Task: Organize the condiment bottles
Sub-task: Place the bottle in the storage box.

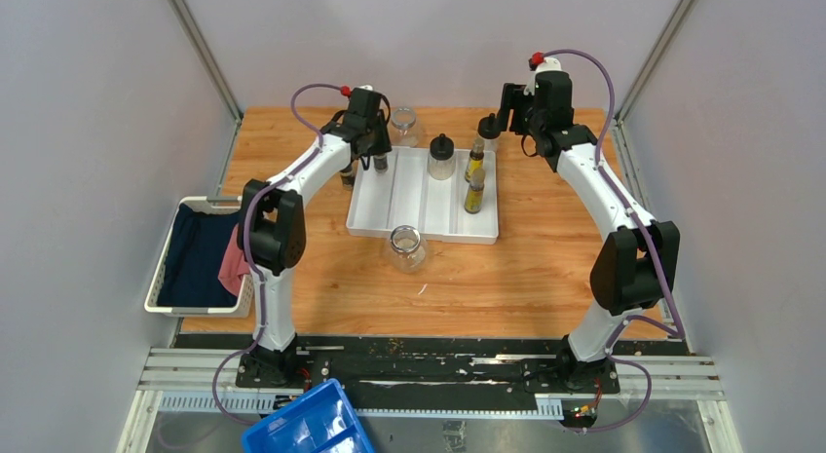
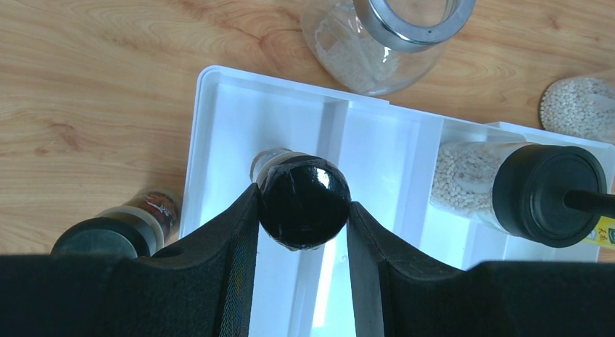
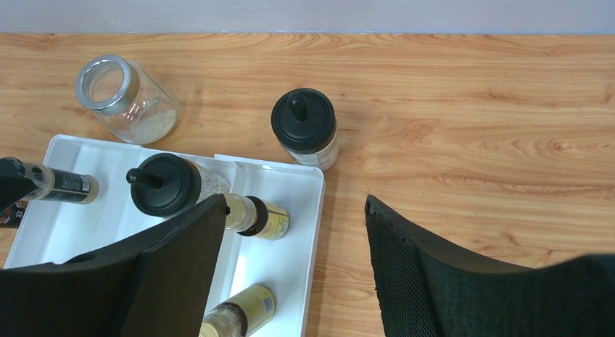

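My left gripper [image 1: 376, 157] is shut on a tiny dark shaker by its black cap [image 2: 303, 201], above the left compartment of the white divided tray [image 1: 409, 195]. The second shaker [image 1: 348, 175] stands on the table just left of the tray. One round black-capped bottle [image 1: 441, 158] stands in the tray's middle. The other round bottle [image 1: 488, 130] stands on the table behind the tray's right corner. Two yellow oil bottles [image 1: 474, 163] [image 1: 474, 192] are in the right compartment. One glass jar [image 1: 403, 125] is behind the tray and one glass jar [image 1: 406, 248] is in front. My right gripper [image 3: 294, 203] is open and empty, above the tray's right edge.
A white basket [image 1: 164, 268] with dark and pink cloth hangs off the table's left edge. A blue bin [image 1: 307, 424] sits at the near edge by the left arm's base. Grey walls close in the table on three sides.
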Robot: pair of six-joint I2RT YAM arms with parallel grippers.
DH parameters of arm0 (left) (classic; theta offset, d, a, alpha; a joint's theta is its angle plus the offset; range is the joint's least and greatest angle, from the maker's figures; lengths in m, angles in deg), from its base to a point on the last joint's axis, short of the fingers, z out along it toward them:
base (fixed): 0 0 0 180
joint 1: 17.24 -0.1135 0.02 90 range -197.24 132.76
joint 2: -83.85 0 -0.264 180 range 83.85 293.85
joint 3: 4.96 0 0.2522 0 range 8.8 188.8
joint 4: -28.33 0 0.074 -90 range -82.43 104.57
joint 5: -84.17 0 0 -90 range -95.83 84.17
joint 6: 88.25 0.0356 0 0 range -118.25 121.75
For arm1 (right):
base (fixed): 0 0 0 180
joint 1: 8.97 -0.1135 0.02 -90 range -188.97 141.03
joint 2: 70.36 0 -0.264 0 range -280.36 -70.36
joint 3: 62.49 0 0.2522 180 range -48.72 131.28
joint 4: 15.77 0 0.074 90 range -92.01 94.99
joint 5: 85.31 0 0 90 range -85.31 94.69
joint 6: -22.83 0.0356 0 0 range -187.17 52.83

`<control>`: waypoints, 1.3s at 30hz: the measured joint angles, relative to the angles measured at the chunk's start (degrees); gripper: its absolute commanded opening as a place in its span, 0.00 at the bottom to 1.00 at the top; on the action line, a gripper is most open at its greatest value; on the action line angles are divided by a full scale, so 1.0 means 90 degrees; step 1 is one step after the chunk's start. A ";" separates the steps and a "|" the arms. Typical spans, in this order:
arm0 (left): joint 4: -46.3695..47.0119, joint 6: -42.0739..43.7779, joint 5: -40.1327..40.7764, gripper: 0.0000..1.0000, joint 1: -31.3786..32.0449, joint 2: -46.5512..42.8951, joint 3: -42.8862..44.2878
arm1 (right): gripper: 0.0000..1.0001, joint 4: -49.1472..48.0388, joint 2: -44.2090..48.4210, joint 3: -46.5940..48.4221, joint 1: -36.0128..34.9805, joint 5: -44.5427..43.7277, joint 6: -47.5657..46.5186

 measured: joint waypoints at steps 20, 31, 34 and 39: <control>-0.0080 0.0005 0.0017 0.12 -0.0112 0.0328 0.0136 | 0.73 -0.0005 -0.0119 0.0000 0.0000 0.0000 -0.0002; -0.0177 0.0005 0.0002 0.49 -0.0124 0.0364 0.0214 | 0.73 -0.0007 -0.0121 -0.0005 0.0000 0.0000 0.0000; -0.0197 0.0027 0.0000 0.62 -0.0124 0.0364 0.0211 | 0.73 -0.0024 -0.0121 -0.0044 0.0000 0.0002 0.0000; -0.0192 0.0049 -0.0012 0.76 -0.0124 0.0364 0.0211 | 0.73 -0.0027 -0.0121 -0.0104 0.0000 0.0002 0.0000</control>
